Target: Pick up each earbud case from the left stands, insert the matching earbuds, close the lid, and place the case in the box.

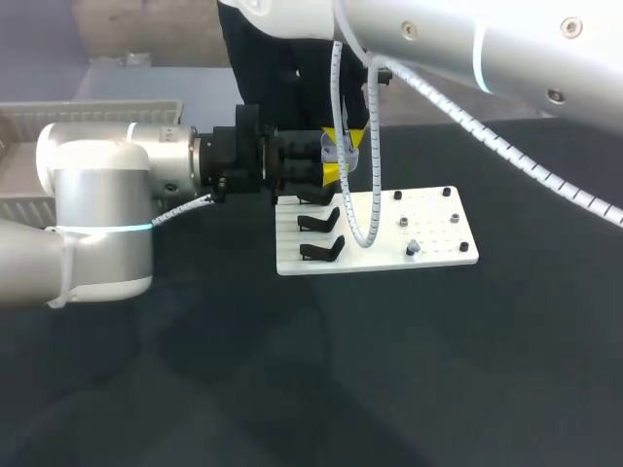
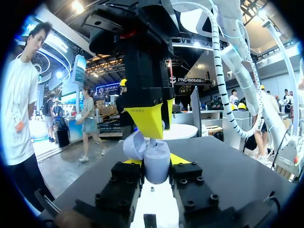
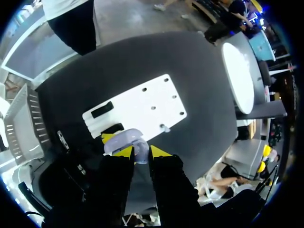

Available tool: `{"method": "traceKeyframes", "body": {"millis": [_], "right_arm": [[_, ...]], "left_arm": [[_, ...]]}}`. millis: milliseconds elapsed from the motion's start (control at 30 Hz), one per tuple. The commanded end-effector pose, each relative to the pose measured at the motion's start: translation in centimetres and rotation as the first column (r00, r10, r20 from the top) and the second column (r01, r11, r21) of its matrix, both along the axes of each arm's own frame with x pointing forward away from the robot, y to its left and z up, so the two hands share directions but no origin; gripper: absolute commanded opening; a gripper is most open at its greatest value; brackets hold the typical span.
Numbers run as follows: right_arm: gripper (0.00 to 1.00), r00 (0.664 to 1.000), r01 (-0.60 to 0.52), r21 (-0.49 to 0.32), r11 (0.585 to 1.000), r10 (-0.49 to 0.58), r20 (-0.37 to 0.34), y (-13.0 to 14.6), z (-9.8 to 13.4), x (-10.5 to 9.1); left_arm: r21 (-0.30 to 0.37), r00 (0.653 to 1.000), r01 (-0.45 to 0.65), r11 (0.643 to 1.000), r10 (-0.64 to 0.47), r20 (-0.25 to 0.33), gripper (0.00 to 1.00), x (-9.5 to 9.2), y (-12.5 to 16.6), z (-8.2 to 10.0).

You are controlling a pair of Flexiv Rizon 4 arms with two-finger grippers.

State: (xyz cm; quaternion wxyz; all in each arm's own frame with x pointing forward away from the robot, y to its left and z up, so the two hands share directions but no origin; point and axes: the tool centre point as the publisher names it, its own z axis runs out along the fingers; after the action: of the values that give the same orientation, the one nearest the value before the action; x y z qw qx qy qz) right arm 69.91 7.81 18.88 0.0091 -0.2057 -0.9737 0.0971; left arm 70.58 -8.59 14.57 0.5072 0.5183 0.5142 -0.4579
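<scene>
Our left arm (image 1: pixel 97 219) comes in from the left edge of the head view and lies horiz. to just above ctr. There our left gripper (image 2: pixel 156 162) is clamped on the earbud case (image 2: pixel 156 170). In the left wrist view both yellow-tipped fingers press the pale lavender case from opp. sides, w/ its lid (image 2: pixel 134 146) flipped open to one side. The case sits upright in the grip, off the table (image 1: pixel 292 389), over the upper-left edge of the white plate (image 1: pixel 433 222) as the head view shows it.

Our right arm (image 1: pixel 467 49) enters from the upper right of the head view and angles down. Its spiral-wrapped cable (image 1: pixel 373 146) hangs in front of the plate. Our right gripper (image 3: pixel 141 152) is directly over the open case. Its fingers stand nearly together, pinching a small pale earbud (image 3: pixel 141 156) (only a sliver shows btw the tips). In the left wrist view the earbud's lower end is at the case's open top; touching or just clear, we can't tell.

The plate lies right of ctr in the head view. Three black stands (image 1: pixel 321 249) show on its left part, just below the left gripper. Small studs (image 1: pixel 413 248) dot its right part, too small to ID. The grey ribbed box (image 1: pixel 88 112) is at the upper left of the head view, behind the left arm and well apart from the case.
</scene>
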Motion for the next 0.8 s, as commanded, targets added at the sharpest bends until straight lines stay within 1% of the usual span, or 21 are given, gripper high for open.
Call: {"method": "traceKeyframes", "body": {"millis": [33, 800], "right_arm": [[0.0, 1.0, 0.0, -0.004, 1.0, 0.0, -0.008, 0.16, -0.12, 0.31], [0.0, 1.0, 0.005, -0.01, 1.0, -0.005, -0.02, 0.14, -0.89, 0.35]], "left_arm": [[-0.001, 1.0, 0.001, 1.0, -0.001, 0.001, 0.0, 0.05, -0.01, -0.02], [-0.001, 1.0, 0.001, 1.0, -0.001, 0.001, 0.0, 0.05, -0.01, -0.02]]}}
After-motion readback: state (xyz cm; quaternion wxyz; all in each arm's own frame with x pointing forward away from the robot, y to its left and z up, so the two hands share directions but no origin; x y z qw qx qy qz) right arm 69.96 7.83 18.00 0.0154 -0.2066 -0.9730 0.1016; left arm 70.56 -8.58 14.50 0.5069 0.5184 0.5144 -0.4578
